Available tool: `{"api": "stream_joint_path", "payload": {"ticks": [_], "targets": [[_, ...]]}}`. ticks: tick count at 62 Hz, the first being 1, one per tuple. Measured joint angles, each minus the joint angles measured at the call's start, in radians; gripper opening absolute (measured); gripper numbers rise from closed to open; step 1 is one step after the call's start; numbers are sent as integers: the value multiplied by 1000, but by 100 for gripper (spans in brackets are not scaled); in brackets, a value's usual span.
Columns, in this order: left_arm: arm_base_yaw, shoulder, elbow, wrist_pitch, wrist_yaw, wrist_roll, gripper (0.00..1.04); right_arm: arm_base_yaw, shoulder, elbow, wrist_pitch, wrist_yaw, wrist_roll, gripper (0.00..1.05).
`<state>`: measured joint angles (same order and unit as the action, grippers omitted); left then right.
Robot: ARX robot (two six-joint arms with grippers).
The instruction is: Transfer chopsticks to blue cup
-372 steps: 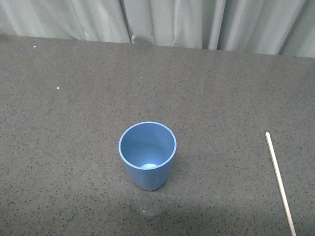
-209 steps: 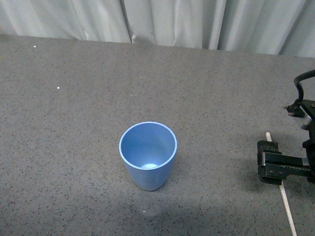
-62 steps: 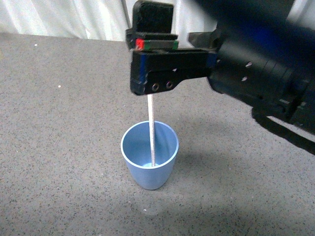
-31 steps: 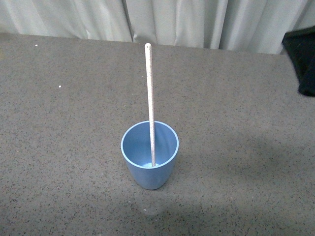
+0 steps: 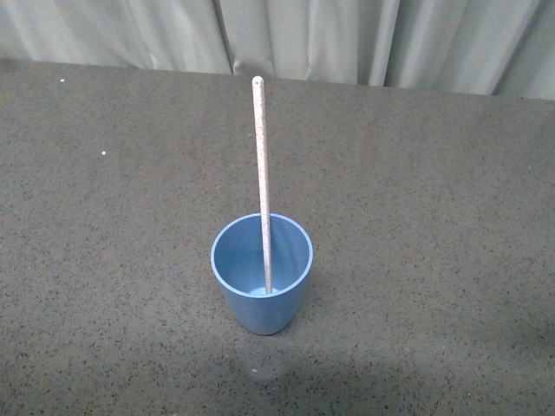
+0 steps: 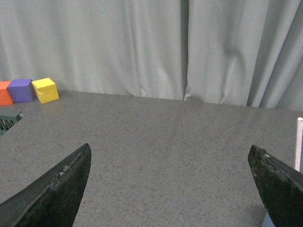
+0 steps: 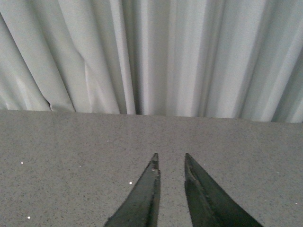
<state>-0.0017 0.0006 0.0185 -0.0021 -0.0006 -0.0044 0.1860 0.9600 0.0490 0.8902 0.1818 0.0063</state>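
Observation:
The light-blue cup (image 5: 261, 273) stands upright in the middle of the dark speckled table. The pale speckled chopstick (image 5: 261, 165) stands inside it, its lower end on the cup's bottom, its upper part leaning on the far rim and rising well above it. Neither gripper shows in the front view. In the left wrist view my left gripper (image 6: 170, 158) is wide open and empty; the chopstick's top (image 6: 298, 142) and a sliver of the cup (image 6: 268, 220) show beside one finger. In the right wrist view my right gripper (image 7: 170, 156) is open by a narrow gap, empty, pointing at the curtain.
A grey curtain (image 5: 347, 39) hangs along the table's far edge. In the left wrist view, orange, purple and yellow blocks (image 6: 45, 90) sit by the curtain, with a grey object (image 6: 7, 120) near them.
The right gripper brought the chopstick from the table's right side, lowered it into the cup, let go and left the front view. The chopstick stays leaning in the cup.

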Motion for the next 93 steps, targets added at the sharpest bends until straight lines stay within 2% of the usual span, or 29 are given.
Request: {"api": "stream_joint_path", "payload": {"ticks": [2, 20, 24, 28, 51, 85, 90, 93], "targets": [[0, 0, 0, 0, 0, 0, 98, -10, -28, -6, -20, -10, -1, 1], [0, 0, 0, 0, 0, 0, 98, -80, -262, -39, -215, -81, -4, 1], [0, 0, 0, 0, 0, 0, 98, -141, -318, -41, -267, -166, -4, 1], [0, 0, 0, 0, 0, 0, 98, -178, -376, -44, -318, -174, -3, 1], [0, 0, 0, 0, 0, 0, 98, -183, -582, -45, -511, -181, -3, 1], [0, 0, 0, 0, 0, 0, 98, -183, -786, -45, -712, -181, -4, 1], [0, 0, 0, 0, 0, 0, 98, -183, -908, -44, -872, -183, -4, 1], [0, 0, 0, 0, 0, 0, 98, -183, -946, -44, -884, -183, -4, 1]]}}
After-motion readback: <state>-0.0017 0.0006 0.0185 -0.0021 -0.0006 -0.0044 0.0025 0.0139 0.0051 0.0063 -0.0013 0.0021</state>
